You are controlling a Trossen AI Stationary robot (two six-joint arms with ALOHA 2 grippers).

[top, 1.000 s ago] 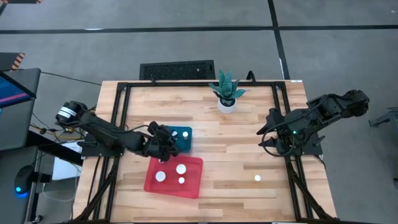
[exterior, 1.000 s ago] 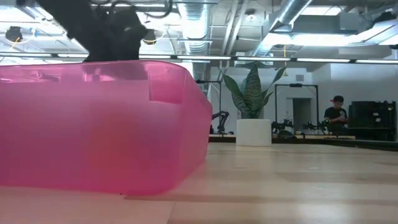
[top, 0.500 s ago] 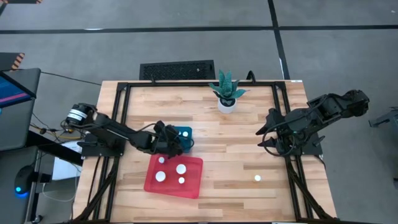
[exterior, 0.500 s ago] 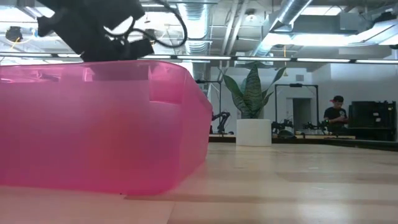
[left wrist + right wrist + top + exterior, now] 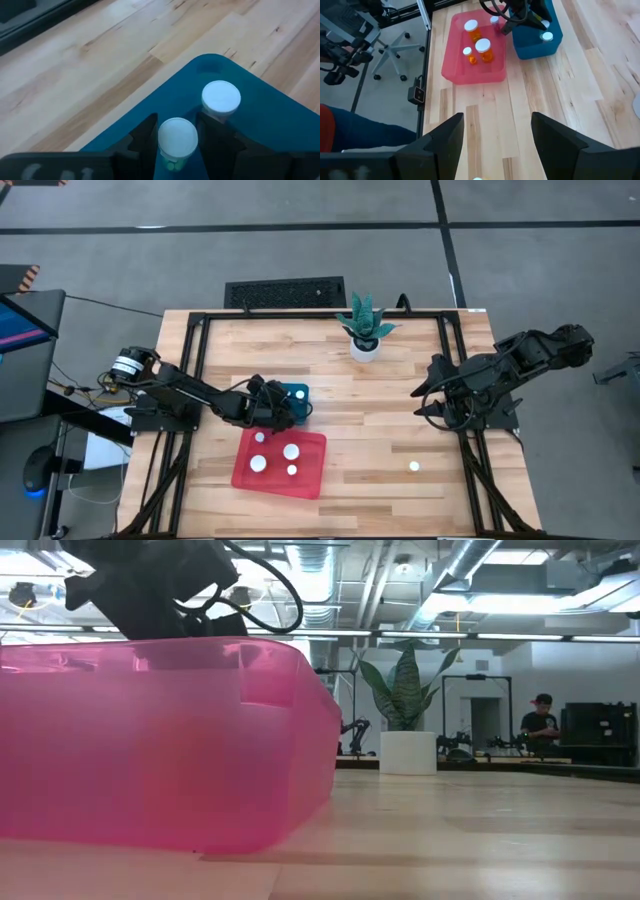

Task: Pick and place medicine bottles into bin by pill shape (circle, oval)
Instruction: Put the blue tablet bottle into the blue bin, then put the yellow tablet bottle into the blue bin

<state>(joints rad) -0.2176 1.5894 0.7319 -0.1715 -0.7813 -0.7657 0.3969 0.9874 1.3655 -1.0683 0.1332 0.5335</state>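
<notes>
Left end effector (image 5: pixel 176 150) clamps small white-capped medicine bottle (image 5: pixel 177 140), poised over teal plastic bin (image 5: pixel 280 130) beside second white-capped bottle (image 5: pixel 220 98), likely for sorted drop. Right end effector (image 5: pixel 492 145) gapes wide, empty, waiting at right table (image 5: pixel 380 450) edge. Pink translucent bin (image 5: pixel 281 463) holds four bottles; lone bottle (image 5: pixel 414 467) stays unsorted on table.
</notes>
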